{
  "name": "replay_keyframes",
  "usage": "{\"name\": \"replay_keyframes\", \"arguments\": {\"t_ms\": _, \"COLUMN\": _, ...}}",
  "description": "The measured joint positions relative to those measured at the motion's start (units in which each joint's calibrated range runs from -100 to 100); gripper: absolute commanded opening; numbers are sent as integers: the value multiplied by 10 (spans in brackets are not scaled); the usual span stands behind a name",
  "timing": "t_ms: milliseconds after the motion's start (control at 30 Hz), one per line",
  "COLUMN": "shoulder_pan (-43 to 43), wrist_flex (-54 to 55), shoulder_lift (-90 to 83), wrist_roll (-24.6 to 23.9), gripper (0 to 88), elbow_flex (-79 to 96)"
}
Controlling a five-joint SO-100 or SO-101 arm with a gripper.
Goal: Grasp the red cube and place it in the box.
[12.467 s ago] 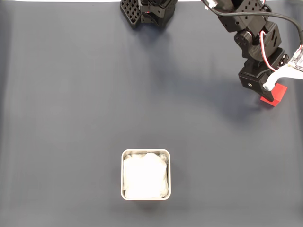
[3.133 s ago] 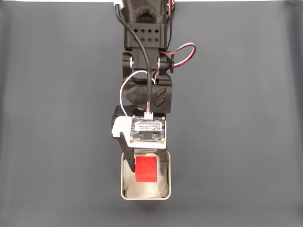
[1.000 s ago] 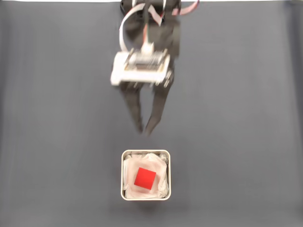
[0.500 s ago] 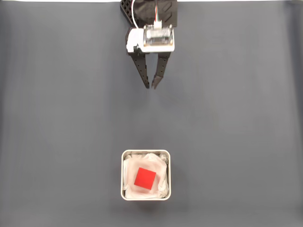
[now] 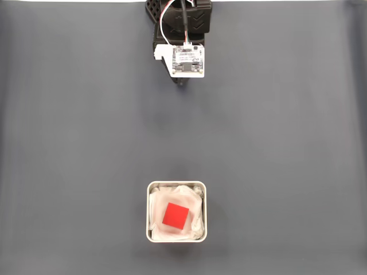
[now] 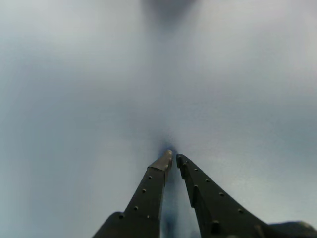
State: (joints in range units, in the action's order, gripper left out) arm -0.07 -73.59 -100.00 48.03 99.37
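Note:
The red cube (image 5: 175, 216) lies on the white lining inside the box (image 5: 176, 240), a square silvery tin near the bottom middle of the fixed view. My gripper (image 5: 182, 83) is far from it, folded back at the top centre near the arm's base, mostly hidden under its white circuit board. In the wrist view the two black fingers (image 6: 148, 193) come up from the bottom edge and their tips nearly meet; the gripper (image 6: 173, 157) is shut with nothing between the fingers, over bare grey mat.
A dark grey mat (image 5: 69, 143) covers the whole table. The arm's black base (image 5: 178, 11) stands at the top middle edge. A thin white strip runs along the mat's far edge.
The gripper has drawn back from above the box toward the base and closed its fingers. The red cube stays in the box, where it was let go earlier.

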Motion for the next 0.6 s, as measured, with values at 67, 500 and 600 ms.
{"name": "replay_keyframes", "arguments": {"t_ms": 67, "shoulder_pan": 0, "wrist_flex": -6, "shoulder_lift": 0, "wrist_roll": -3, "gripper": 0, "elbow_flex": 0}}
{"name": "replay_keyframes", "arguments": {"t_ms": 500, "shoulder_pan": 0, "wrist_flex": -9, "shoulder_lift": 0, "wrist_roll": -3, "gripper": 1, "elbow_flex": 0}}
{"name": "replay_keyframes", "arguments": {"t_ms": 600, "shoulder_pan": 0, "wrist_flex": -9, "shoulder_lift": 0, "wrist_roll": -3, "gripper": 1, "elbow_flex": 0}}
